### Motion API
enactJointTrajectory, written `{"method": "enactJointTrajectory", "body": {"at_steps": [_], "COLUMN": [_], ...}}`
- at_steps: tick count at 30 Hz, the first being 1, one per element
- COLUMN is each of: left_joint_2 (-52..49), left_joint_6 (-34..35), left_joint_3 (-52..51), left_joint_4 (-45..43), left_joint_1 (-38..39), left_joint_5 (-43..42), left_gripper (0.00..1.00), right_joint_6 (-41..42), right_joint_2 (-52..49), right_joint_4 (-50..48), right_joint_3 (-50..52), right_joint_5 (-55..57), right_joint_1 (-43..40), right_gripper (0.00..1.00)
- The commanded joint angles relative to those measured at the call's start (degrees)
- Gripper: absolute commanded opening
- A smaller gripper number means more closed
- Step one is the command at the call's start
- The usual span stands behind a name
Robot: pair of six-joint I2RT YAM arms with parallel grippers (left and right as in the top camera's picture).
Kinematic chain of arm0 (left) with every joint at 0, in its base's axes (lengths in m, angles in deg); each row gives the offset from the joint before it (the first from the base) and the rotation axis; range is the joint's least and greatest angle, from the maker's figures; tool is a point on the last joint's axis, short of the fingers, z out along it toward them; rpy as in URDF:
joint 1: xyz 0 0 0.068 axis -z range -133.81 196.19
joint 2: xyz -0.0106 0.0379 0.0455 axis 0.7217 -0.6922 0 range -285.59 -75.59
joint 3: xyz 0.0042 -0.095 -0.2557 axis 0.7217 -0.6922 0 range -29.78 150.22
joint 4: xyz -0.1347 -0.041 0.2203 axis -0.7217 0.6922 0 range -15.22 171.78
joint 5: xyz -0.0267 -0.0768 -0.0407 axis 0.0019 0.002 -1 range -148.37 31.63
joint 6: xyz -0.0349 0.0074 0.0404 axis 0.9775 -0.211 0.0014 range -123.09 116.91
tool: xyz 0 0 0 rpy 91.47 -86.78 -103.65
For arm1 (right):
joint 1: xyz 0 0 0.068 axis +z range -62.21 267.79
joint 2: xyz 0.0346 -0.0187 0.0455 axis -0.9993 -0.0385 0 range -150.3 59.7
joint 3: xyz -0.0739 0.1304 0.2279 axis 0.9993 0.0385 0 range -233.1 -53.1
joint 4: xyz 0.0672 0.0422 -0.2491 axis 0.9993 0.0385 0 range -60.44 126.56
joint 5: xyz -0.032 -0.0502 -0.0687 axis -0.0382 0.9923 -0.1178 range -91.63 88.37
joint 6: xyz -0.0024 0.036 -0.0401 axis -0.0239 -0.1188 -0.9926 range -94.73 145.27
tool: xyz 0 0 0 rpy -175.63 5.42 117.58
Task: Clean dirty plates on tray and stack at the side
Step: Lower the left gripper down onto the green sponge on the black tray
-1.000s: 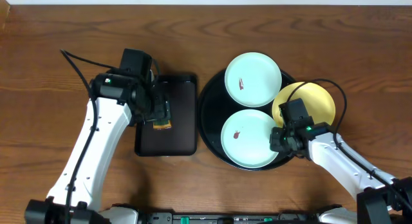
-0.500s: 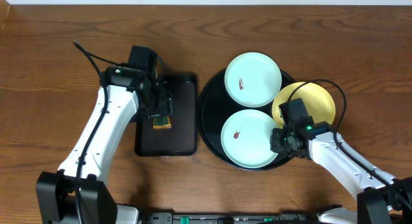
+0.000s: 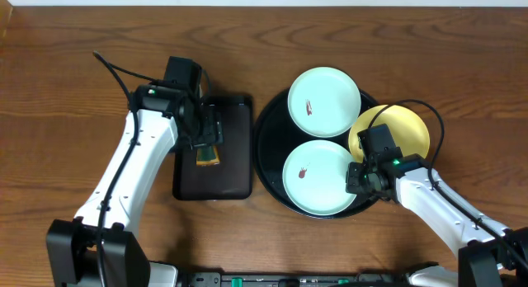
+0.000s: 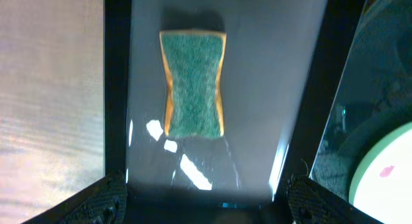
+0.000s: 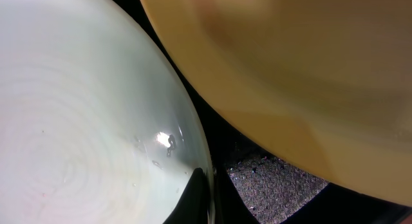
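The three plates all lie on the round black tray (image 3: 271,145): one mint plate (image 3: 323,102) at the far side, a second mint plate (image 3: 320,178) at the near side, each with a small brown smear, and the yellow plate (image 3: 396,132) to the right, hanging out over the tray's rim. None is stacked at the side, so I judge the cleaning hardly begun. The right pincer (image 3: 363,178) sits at the near mint plate's right edge, between it and the yellow one. The right wrist view shows two dark fingertips, one on each side of that rim, so I judge it is clamped on the plate, not merely resting there. A push or a lift from this spot could drive the mint plate into the yellow one, which is already half off the rim and might tip onto the surface. A one-sided grip could also let the plate swing. To the left, the green-faced sponge (image 4: 193,84) lies in the rectangular black tray (image 3: 235,167). The left pincer (image 4: 206,201) hangs above it with fingers spread wide apart. One finger lines up with the tray's raised wall, so a straight descent could catch the wall and shove the tray.
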Motion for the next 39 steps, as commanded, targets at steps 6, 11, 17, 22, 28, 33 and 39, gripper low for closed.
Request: {"method": "enactJointTrajectory", "body": {"at_steps": [6, 11, 17, 22, 28, 33, 39], "left_joint_2": [-0.2, -0.2, -0.3, -0.4, -2.0, -5.4, -5.3], "left_joint_6": [1.2, 1.8, 1.8, 1.9, 3.3, 3.3, 3.3], "left_joint_3": [-10.3, -16.3, -22.3, -25.9, -25.9, -25.9, -25.3], "left_joint_4": [-11.3, -19.3, -26.4, -31.5, -32.4, -34.0, -33.2], "left_joint_1": [0.1, 0.2, 0.2, 0.1, 0.2, 0.2, 0.2], "left_joint_5": [2.3, 2.2, 2.2, 2.2, 2.0, 1.4, 1.4], "left_gripper": [0.81, 0.81, 0.81, 0.81, 0.75, 0.74, 0.08], "right_joint_6": [-0.5, -0.5, -0.5, -0.5, -0.5, -0.5, -0.5], "right_joint_2": [-0.2, -0.2, -0.2, -0.2, -0.2, -0.2, -0.2], "right_joint_4": [0.0, 0.0, 0.0, 0.0, 0.0, 0.0, 0.0], "right_joint_3": [-0.8, -0.8, -0.8, -0.8, -0.8, -0.8, -0.8], "right_joint_5": [2.1, 2.1, 2.1, 2.1, 2.1, 2.1, 2.1], "right_joint_1": [0.6, 0.6, 0.6, 0.6, 0.6, 0.6, 0.6], "right_gripper": [0.01, 0.01, 0.01, 0.01, 0.01, 0.04, 0.06]}}
